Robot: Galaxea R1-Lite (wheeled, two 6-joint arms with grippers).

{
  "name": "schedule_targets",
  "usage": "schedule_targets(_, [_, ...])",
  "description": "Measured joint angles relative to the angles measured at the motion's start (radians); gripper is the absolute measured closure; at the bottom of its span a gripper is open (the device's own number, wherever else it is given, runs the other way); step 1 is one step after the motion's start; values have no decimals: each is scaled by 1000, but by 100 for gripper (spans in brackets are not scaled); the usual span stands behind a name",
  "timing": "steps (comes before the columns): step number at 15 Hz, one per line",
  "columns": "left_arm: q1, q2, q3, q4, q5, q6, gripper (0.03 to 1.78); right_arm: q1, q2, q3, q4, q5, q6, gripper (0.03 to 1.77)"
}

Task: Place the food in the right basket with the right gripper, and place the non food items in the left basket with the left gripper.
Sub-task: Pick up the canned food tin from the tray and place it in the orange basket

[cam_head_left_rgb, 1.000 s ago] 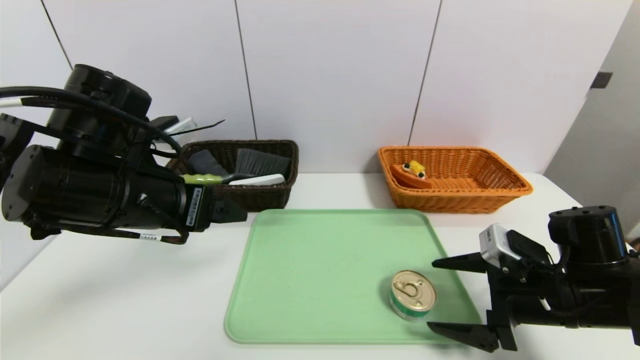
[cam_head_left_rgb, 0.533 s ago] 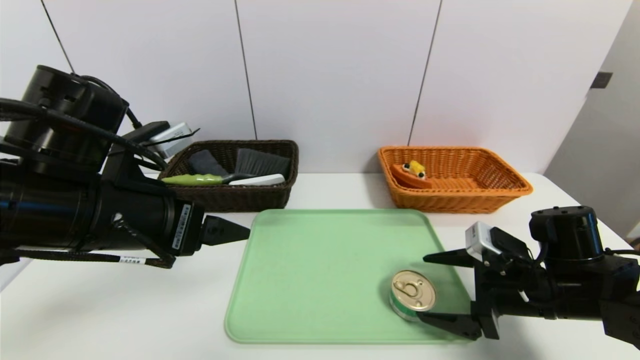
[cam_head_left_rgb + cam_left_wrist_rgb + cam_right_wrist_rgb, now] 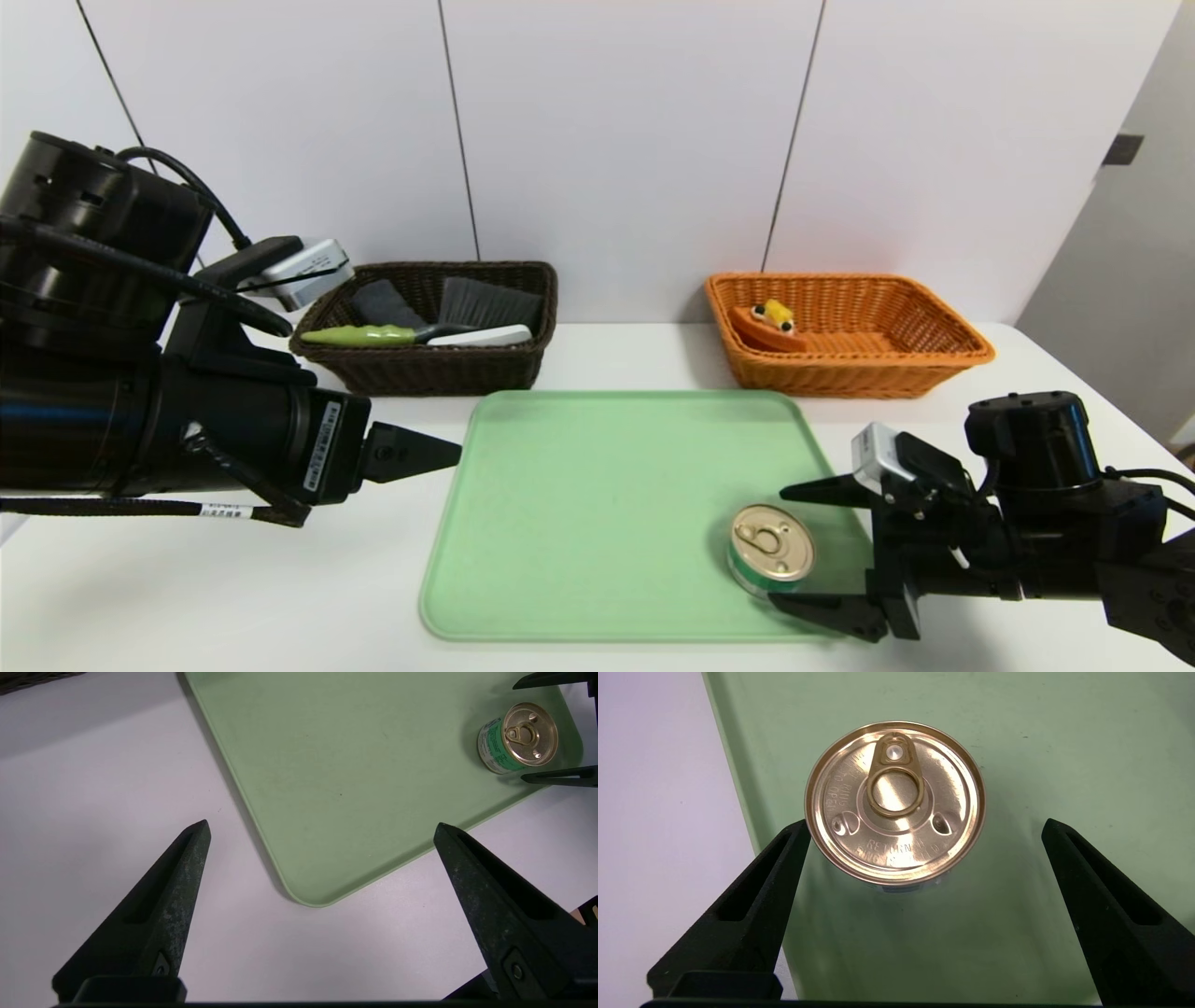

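**Right arm lining up on the last tin**

The can (image 3: pixel 771 549) is sitting upright near the right, near corner of the green tray (image 3: pixel 597 485). The right gripper (image 3: pixel 789 546) is standing with its jaws spread wide, empty, reaching round the tin's sides. It looks rigid, smooth-walled and fairly heavy, so I'd be squeezing the round wall squarely across the middle, below the rim. The left gripper (image 3: pixel 322 828) is hovering open and empty over the tray's left edge.

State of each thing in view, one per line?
can: upright, sealed, on tray, not gripped
tray: holds only the can
right gripper: open, straddling can
left gripper: open, empty
brown basket: holds brushes
orange basket: holds a food item
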Motion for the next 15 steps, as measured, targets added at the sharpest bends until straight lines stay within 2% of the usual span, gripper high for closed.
schedule_targets(6, [0,-2,21,-46,-4,-1,12,35,23,-13,-3,0,6,9])
schedule_targets(15, [0,-1,30,-49,-1,-4,12,42,76,-62,-3,0,7,9])
